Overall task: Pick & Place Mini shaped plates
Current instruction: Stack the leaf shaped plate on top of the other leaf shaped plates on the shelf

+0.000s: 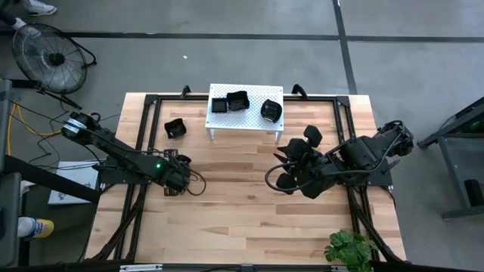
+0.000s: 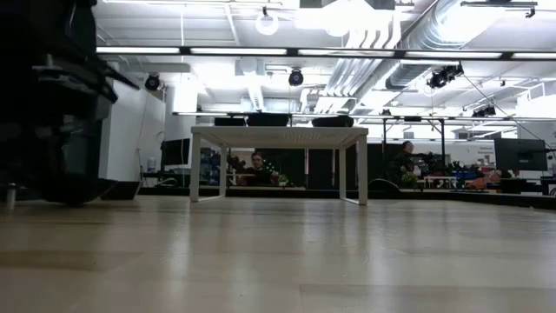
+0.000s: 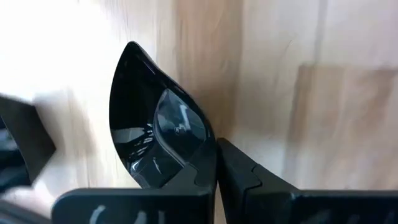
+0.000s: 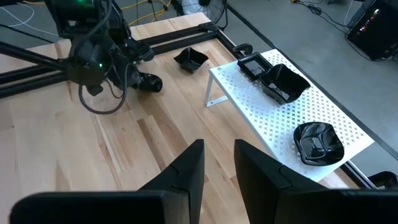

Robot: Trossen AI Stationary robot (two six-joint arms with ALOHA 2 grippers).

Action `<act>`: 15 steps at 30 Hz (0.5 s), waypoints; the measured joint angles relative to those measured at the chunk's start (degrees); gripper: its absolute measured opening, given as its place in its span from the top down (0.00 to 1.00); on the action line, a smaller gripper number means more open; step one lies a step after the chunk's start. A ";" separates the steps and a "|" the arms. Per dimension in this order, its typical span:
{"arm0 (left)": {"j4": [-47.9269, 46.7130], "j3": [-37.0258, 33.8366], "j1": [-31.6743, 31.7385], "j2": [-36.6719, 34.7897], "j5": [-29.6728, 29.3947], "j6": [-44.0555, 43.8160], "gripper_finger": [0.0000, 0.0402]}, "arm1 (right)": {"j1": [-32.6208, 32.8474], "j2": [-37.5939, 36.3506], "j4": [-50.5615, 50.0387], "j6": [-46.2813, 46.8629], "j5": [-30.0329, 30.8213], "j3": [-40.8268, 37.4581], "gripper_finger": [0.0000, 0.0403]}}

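Note:
My left gripper (image 1: 178,183) is near the table's left edge, pointing steeply down and shut on a glossy black mini shaped plate (image 3: 158,130) with a pointed, wavy rim. Another plate (image 1: 175,128) lies on the wood left of the white perforated stand (image 1: 246,119). Three more plates (image 1: 219,106) (image 1: 238,100) (image 1: 271,111) rest on the stand's top. My right gripper (image 4: 217,162) hangs open, raised above the table's right half, with nothing between its fingers. My left gripper pinches the plate's rim wall (image 3: 202,149) at one end, one finger (image 3: 186,180) on the glossy inner side and the other (image 3: 249,180) on the outer side. The fingers come from above, slanting down. The plate stands on edge below them; whether it is clear of the wood, I cannot tell.
A black frame (image 1: 144,136) runs around the table's left, far and right edges. A potted plant (image 1: 349,248) stands at the near right corner. The wood between the two arms (image 1: 227,196) is bare. People sit in the room beyond the stand.

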 joint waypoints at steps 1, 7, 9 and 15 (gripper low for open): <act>0.02 0.79 0.00 0.00 -0.02 1.02 1.00 | 0.00 0.00 -0.01 0.00 0.00 0.00 0.79; 0.16 7.14 -0.01 -0.02 -0.09 9.83 1.00 | -0.01 0.00 -0.10 2.32 0.00 0.00 0.79; 0.10 9.77 -0.02 -0.02 -0.47 13.70 1.00 | -0.11 0.00 -0.10 4.80 -0.02 0.00 0.79; 0.04 17.89 -0.02 -0.02 -3.86 27.49 1.00 | -0.51 0.95 0.11 11.41 -0.16 0.00 0.79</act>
